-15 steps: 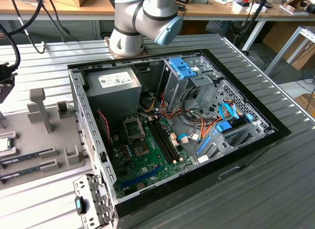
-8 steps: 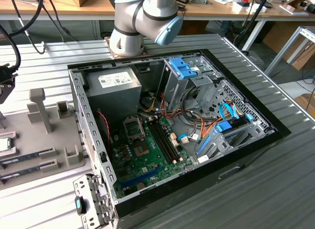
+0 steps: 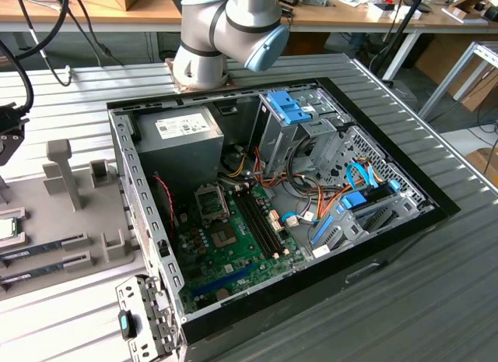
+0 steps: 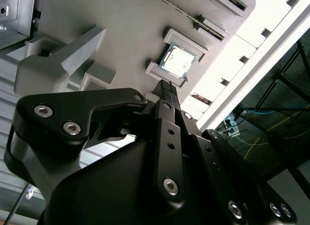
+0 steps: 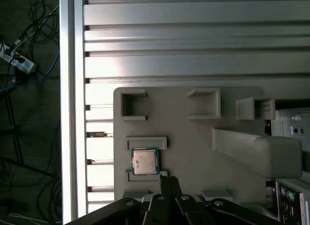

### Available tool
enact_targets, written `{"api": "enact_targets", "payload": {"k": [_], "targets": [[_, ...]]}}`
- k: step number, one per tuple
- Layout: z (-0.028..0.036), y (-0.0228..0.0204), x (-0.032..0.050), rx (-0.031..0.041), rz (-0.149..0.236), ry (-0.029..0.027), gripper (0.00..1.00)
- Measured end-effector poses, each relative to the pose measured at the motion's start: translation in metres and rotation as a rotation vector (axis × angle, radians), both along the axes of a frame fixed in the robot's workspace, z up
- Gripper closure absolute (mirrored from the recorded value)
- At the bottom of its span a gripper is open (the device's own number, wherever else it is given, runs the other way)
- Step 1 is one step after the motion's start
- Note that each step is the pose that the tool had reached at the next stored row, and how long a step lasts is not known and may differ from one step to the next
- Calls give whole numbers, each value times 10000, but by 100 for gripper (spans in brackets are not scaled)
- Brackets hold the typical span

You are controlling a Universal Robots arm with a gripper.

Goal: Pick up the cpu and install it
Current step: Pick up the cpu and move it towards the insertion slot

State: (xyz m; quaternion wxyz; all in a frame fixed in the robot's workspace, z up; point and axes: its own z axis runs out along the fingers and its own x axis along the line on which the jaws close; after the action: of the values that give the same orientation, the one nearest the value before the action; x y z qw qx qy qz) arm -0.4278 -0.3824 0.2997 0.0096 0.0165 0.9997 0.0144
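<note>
Exterior view. The open computer case [image 3: 373,245] lay on the slotted table [image 3: 436,300], filling the middle of the frame. Inside it I noted the green motherboard [image 3: 241,257], the dark cpu socket [image 3: 212,203] near the board's upper end, and the grey power supply [image 3: 183,132] above that. My arm's base joints [image 3: 222,31] stood at the upper middle. At the exterior view's left sat the grey fixture tray [image 3: 78,214], with memory sticks [image 3: 43,245] lying in its slots. The cpu [image 3: 6,228] was at the very left edge, cut off by the frame and resting on that tray, well apart from the case.

Second wrist view. My claw [image 4: 167,87] was clenched, its two thin fingertips [image 4: 164,89] pressed flat together and gripping nothing. The cpu [image 4: 176,60] lay silver top up in its square cradle [image 4: 160,69] on the tray [image 4: 121,26], just beyond the fingertips. I could not tell whether the tips touched the cradle.

First wrist view. The cpu [image 5: 145,161] sat square in its cradle on the tray [image 5: 193,152], and my claw [image 5: 169,181] was near one of the chip's corners, closed and empty. Loose cables [image 5: 19,65] trailed on the floor beyond the table's edge.
</note>
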Motion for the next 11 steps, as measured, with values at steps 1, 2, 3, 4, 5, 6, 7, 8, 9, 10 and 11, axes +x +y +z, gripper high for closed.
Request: {"api": "enact_targets", "payload": {"k": [1, 2, 3, 4, 5, 6, 7, 8, 9, 10, 11], "targets": [[-2, 0, 0, 0, 0, 0, 89], [-4, 0, 0, 0, 0, 0, 89], [-6, 0, 0, 0, 0, 0, 89], [-8, 0, 0, 0, 0, 0, 89], [-10, 0, 0, 0, 0, -1, 89], [-11, 0, 0, 0, 0, 0, 89], [-14, 0, 0, 0, 0, -1, 89], [-18, 0, 0, 0, 0, -1, 89], [-21, 0, 0, -1, 0, 0, 89], [-24, 0, 0, 0, 0, -1, 89], [-26, 0, 0, 0, 0, -1, 89]]}}
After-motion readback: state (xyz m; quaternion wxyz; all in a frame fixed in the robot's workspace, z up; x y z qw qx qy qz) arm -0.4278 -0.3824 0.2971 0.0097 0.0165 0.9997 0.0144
